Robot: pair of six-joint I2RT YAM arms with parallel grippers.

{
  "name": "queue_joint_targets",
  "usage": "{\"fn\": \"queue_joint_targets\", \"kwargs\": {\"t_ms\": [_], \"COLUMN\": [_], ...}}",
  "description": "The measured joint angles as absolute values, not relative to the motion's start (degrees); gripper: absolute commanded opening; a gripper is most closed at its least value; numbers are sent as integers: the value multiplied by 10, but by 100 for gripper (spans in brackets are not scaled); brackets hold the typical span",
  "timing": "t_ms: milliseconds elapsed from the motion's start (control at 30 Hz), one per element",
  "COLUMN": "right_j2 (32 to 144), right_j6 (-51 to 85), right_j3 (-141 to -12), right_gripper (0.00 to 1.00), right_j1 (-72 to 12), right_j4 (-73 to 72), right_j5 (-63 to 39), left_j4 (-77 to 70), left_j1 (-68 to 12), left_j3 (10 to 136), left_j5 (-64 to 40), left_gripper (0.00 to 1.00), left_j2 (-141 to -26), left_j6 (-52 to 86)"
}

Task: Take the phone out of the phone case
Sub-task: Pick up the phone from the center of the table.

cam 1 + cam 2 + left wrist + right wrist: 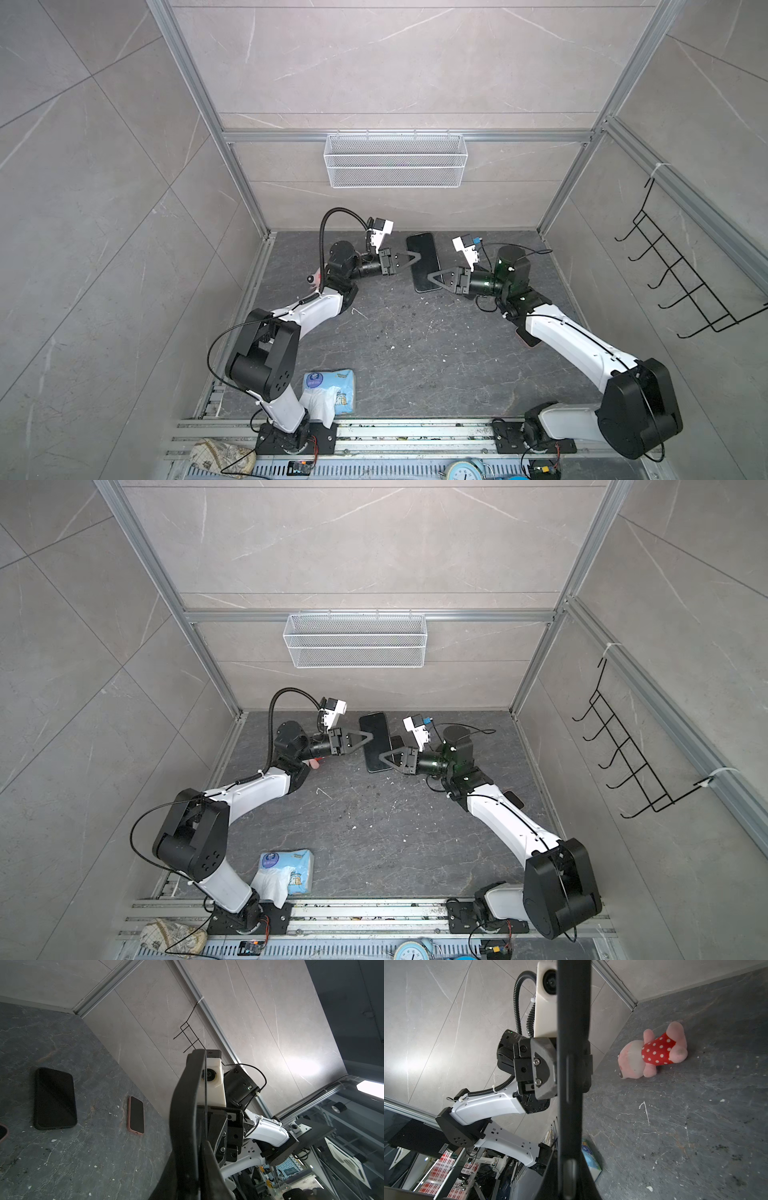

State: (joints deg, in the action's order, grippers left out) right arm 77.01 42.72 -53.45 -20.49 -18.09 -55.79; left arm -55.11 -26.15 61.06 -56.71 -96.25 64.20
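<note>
The dark rectangular phone (423, 249), seemingly seated in its black rubbery case (571, 1022), hung above the grey stone tabletop (415, 353). The left gripper (416, 257) and right gripper (429, 276) pinched opposite long edges, jaws narrow. Separating phone from case remained undone.

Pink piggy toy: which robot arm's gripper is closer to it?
Left. The pink piggy toy lies on the table beside the left arm; the left gripper holds the phone by the edge on that side. The right gripper holds its opposite edge, farther off.
</note>
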Motion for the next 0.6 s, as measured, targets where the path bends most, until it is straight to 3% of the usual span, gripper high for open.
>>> {"fn": "queue_joint_targets", "kwargs": {"t_ms": [133, 233, 367, 600], "right_j2": [766, 755, 711, 658], "right_j6": [423, 430, 460, 584], "right_j3": [-532, -519, -490, -408], "right_gripper": [51, 73, 86, 85], "right_j1": [-205, -207, -207, -209], "right_j4": [-172, -171, -198, -354], "right_j5": [-553, -547, -512, -429], "left_j4": [-553, -524, -425, -382], "left_j1": [-262, -267, -270, -318], "left_j3": [611, 608, 586, 503], "left_j5": [-571, -546, -451, -163], "left_gripper": [0, 0, 0, 0], "left_j2": [-961, -952, -896, -739], "left_j6": [643, 627, 602, 599]}}
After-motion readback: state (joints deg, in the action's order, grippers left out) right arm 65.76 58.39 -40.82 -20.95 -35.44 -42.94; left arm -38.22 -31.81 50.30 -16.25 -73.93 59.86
